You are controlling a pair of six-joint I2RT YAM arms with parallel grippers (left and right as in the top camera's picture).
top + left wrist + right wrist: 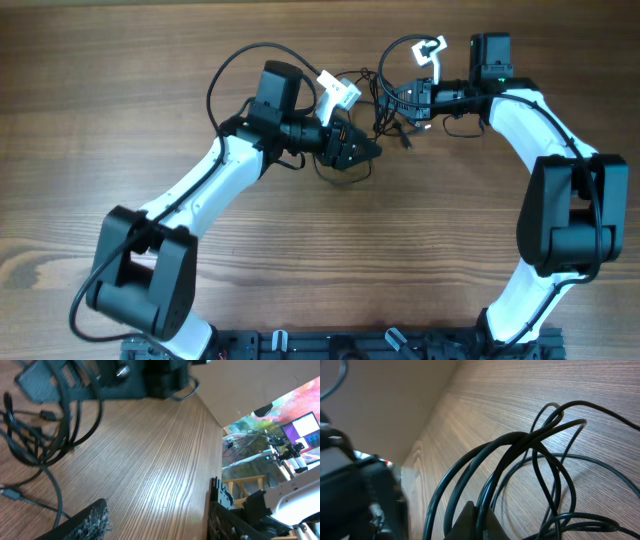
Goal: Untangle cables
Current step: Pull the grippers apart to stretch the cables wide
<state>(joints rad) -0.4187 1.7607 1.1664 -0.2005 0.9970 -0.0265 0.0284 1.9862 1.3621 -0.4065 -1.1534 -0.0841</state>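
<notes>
The cables (381,112) are thin black cords bunched at the far middle of the table, with loops trailing toward (341,177). My right gripper (398,107) is shut on a strand of the bundle. In the right wrist view its fingers (485,517) pinch one cord while several loops (520,442) arch above the wood. My left gripper (368,150) sits just left of and nearer than the bundle. Its fingers (159,512) are wide apart with only bare wood between them. The cables (35,440) lie at the left of the left wrist view, below the right gripper's body (100,380).
A white tag (338,90) sits on the left wrist and another (432,48) on the right. Thicker black arm wires (225,75) arch above the left arm. The arm bases (350,345) line the table's near edge. The far table edge (215,420) is out of view.
</notes>
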